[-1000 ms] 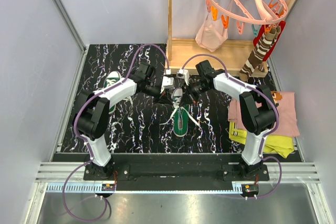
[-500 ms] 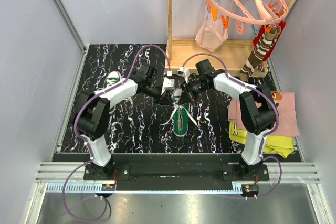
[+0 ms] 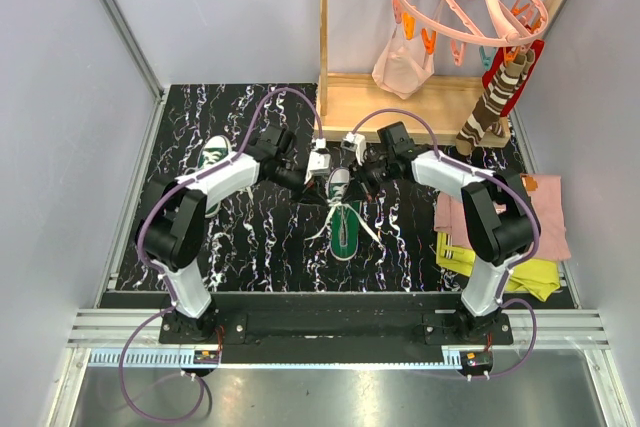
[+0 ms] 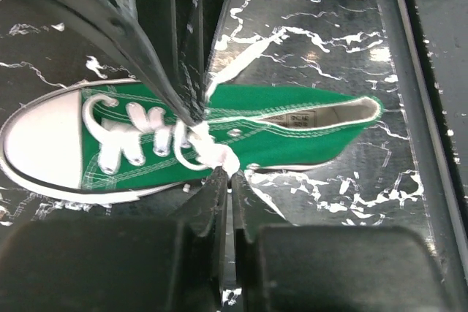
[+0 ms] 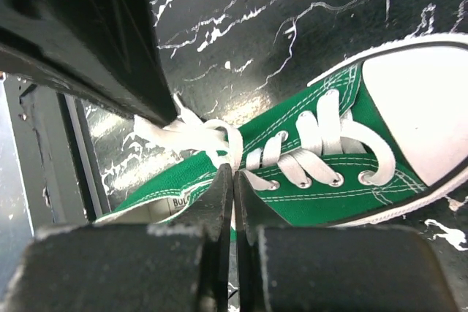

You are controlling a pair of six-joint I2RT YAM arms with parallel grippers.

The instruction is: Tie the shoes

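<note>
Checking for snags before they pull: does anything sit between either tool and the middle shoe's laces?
Nothing visible does. The left tool and the right tool are each pinched shut on the white laces over the green shoe, from opposite sides. The other shoe lies apart, off to the left.

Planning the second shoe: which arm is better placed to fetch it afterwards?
Left, likely. The second sneaker lies beside the left arm; the right gripper, shut on a lace of the middle sneaker, is farther across.
</note>
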